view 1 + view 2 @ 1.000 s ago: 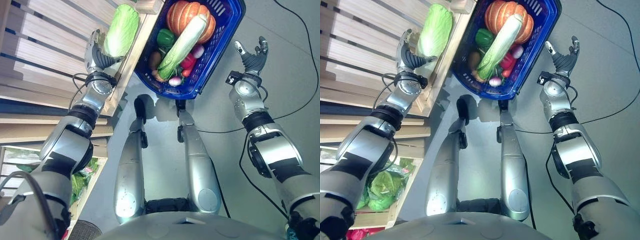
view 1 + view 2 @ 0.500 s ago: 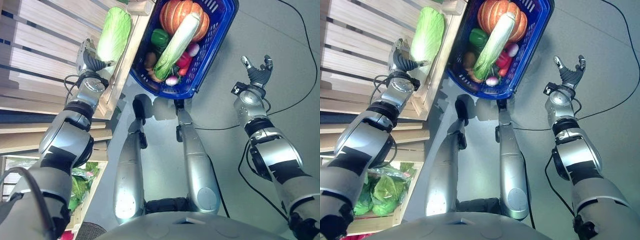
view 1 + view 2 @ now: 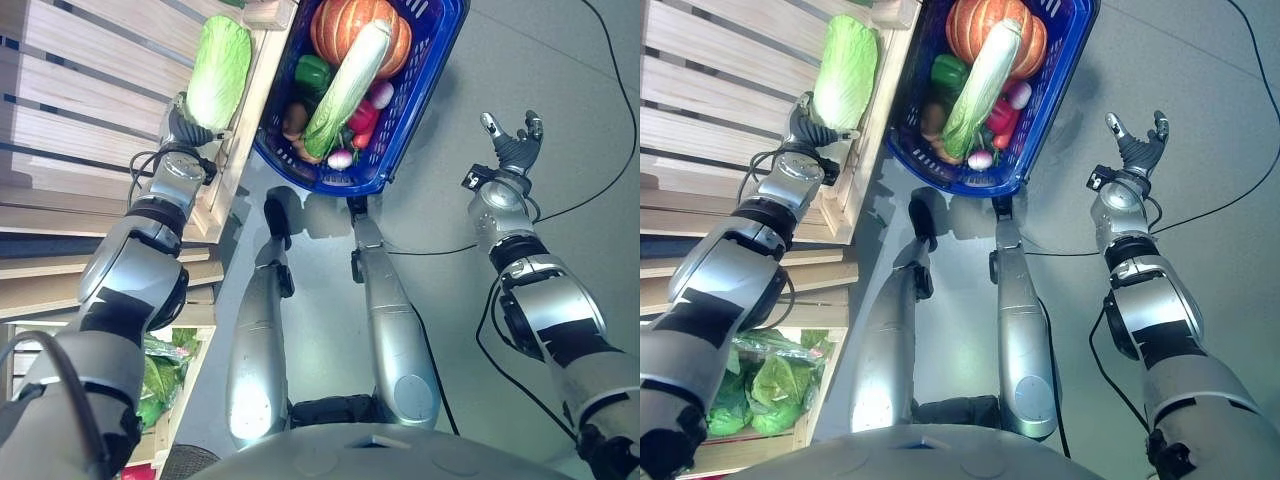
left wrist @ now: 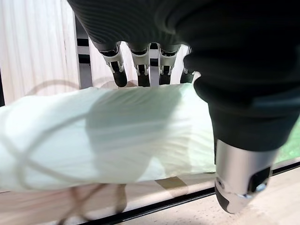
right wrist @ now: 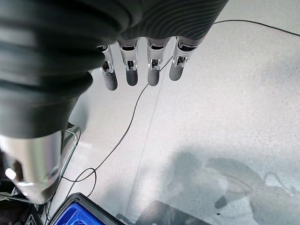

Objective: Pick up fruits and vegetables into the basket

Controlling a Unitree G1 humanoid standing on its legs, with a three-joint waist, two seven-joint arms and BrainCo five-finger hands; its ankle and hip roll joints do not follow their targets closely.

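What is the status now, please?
Left hand open around napa cabbage on wooden shelf. Right hand open, idle. Blue basket already loaded.

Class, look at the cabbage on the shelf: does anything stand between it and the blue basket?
Only the shelf's raised wooden edge lies between the cabbage and the basket, which is already piled with produce.

Napa cabbage point(image 3: 220, 70): pale green, white-veined. Basket point(image 3: 425, 75): blue. Pumpkin point(image 3: 345, 25): orange, ribbed. Bell pepper point(image 3: 311, 72): dark green. Radish point(image 3: 341, 159): pink-white. Shelf point(image 3: 90, 100): light wood slats. Floor point(image 3: 560, 120): speckled grey.
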